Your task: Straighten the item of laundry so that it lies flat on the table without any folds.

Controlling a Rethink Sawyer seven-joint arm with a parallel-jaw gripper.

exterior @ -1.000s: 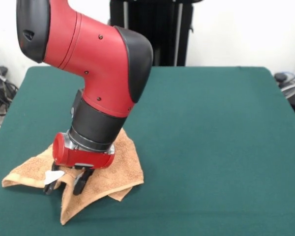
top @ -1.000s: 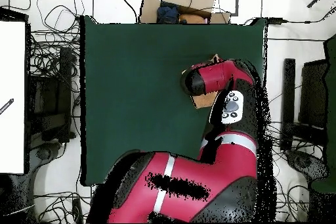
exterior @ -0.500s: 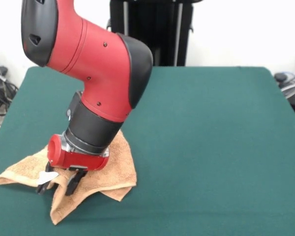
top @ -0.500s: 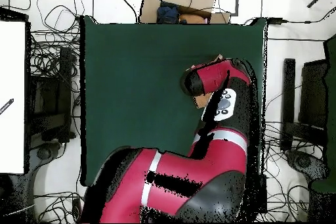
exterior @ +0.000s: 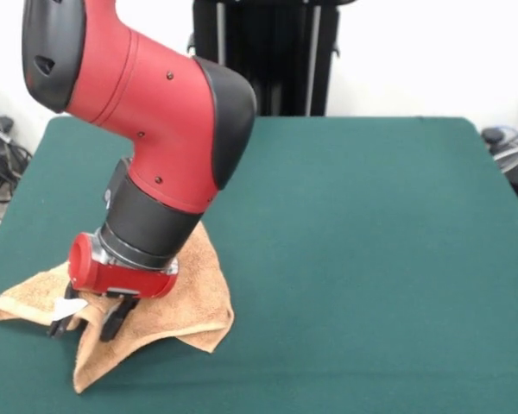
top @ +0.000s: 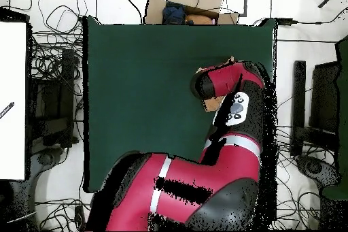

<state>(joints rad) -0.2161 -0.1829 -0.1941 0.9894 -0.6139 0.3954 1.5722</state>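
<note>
- The towel (exterior: 181,297) lies rumpled and folded at the near left corner of the green worktop (exterior: 371,259).
- The gripper (exterior: 85,316) has its jaws clenched on the towel's fold beside a white tag (exterior: 66,308); no print readable.

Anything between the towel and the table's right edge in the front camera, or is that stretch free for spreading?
Front view: nothing lies there. From the towel to the right edge there is only bare table. The gripper sits on the towel's left part.

The orange-tan towel (exterior: 190,297) lies crumpled and folded near a corner of the green table (exterior: 371,241).
</note>
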